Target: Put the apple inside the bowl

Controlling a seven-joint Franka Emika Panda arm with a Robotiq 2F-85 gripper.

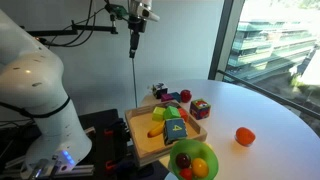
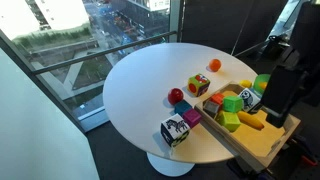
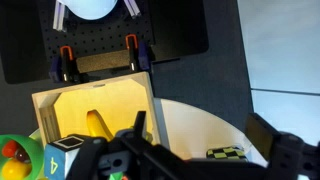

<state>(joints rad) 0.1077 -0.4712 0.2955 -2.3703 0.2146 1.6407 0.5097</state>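
Note:
The red apple (image 1: 185, 97) (image 2: 177, 96) sits on the white round table (image 1: 270, 115) (image 2: 140, 90), between a checkered cube (image 1: 160, 92) (image 2: 175, 131) and a multicoloured cube (image 1: 200, 108) (image 2: 199, 85). The green bowl (image 1: 180, 160) stands by the wooden tray's near corner and holds small fruit pieces; in an exterior view (image 2: 262, 82) the arm partly hides it, and its edge shows in the wrist view (image 3: 12, 150). My gripper (image 3: 200, 132) (image 2: 278, 105) hangs open and empty above the tray's edge, well away from the apple. The apple is out of the wrist view.
The wooden tray (image 1: 140, 135) (image 2: 262, 140) (image 3: 100, 105) holds coloured blocks and a yellow piece. An orange-red ball (image 1: 245, 136) (image 2: 214, 64) lies on the table. A camera stand (image 1: 133, 40) rises behind the tray. Windows border the table.

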